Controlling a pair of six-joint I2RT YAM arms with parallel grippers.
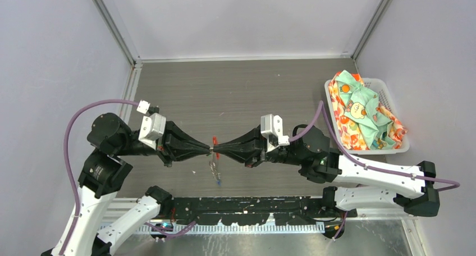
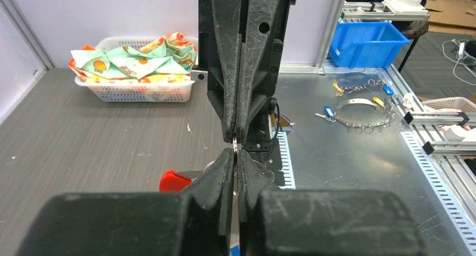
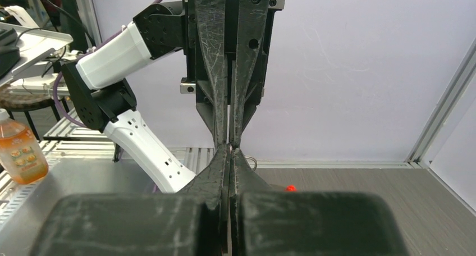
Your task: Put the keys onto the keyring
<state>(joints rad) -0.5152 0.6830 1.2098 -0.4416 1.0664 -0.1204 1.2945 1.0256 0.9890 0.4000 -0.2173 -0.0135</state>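
Observation:
My left gripper and right gripper meet tip to tip above the middle of the table. Both are shut. A thin metal ring of the keyring is pinched between the facing tips; it also shows in the right wrist view. The keyring's red part sticks out on the far side of the tips. The silvery chain hangs down from the tips, with a blue-headed key at its lower end. No green-headed key shows.
A white basket full of patterned cloth stands at the table's right edge. Enclosure walls and aluminium posts ring the table. Beyond the table are a metal bench with spare chains, a blue bin and an orange bottle.

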